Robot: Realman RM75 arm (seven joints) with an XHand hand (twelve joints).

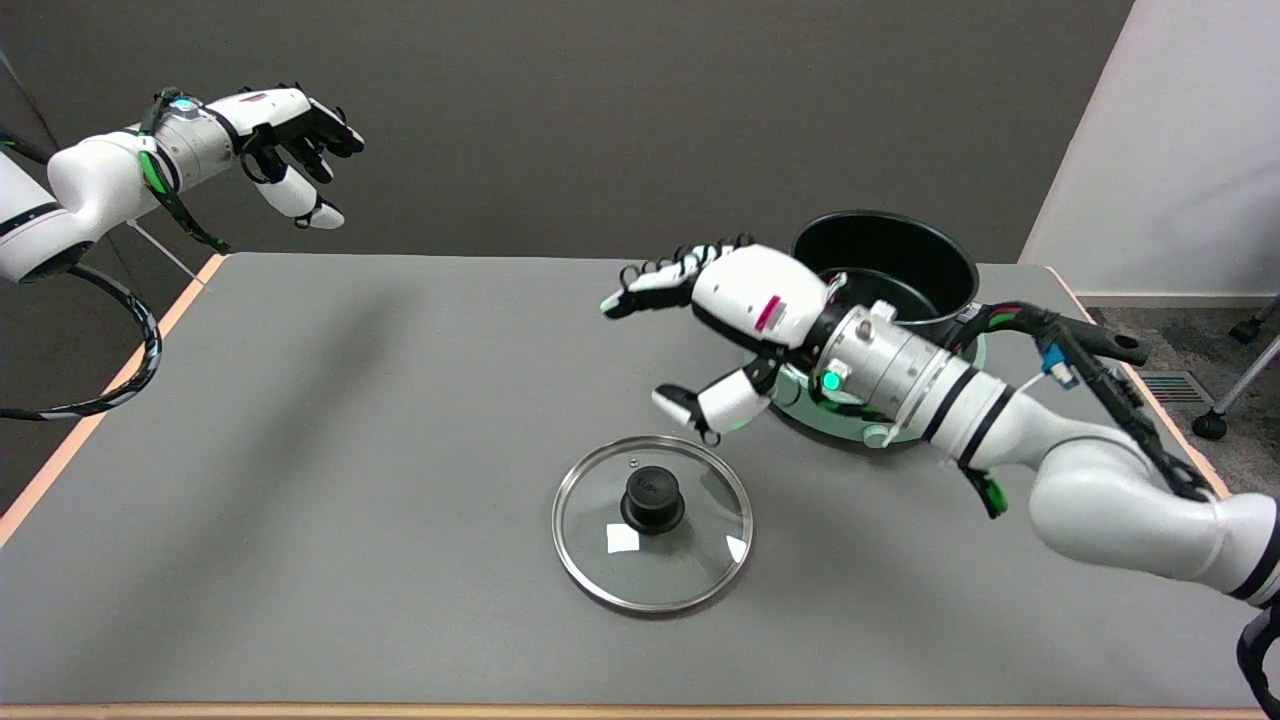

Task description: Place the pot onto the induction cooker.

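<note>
One pot [885,262], black and open-topped, sits at the far right of the grey counter [330,520] on a round pale-green disc, apparently the induction cooker [835,415], though the arm hides most of it. Whether the pot is centred on the disc cannot be told. Right robot hand [745,320] hovers just left of the pot with fingers spread and nothing in them: released. Fingertips point left, away from the pot wall; no contact visible.

Handling judgement: the pot looks like rigid metal with a smooth dark finish, likely moderately heavy and slippery on the wall. A long black handle [1090,340] projects toward the right edge, and this is probably the surest place to take hold; the rim would be a second choice.

Glass lid [652,522] with black knob [653,500] lies flat on the counter, nearer the camera, well apart from the pot. Fragile; keep clear.
</note>
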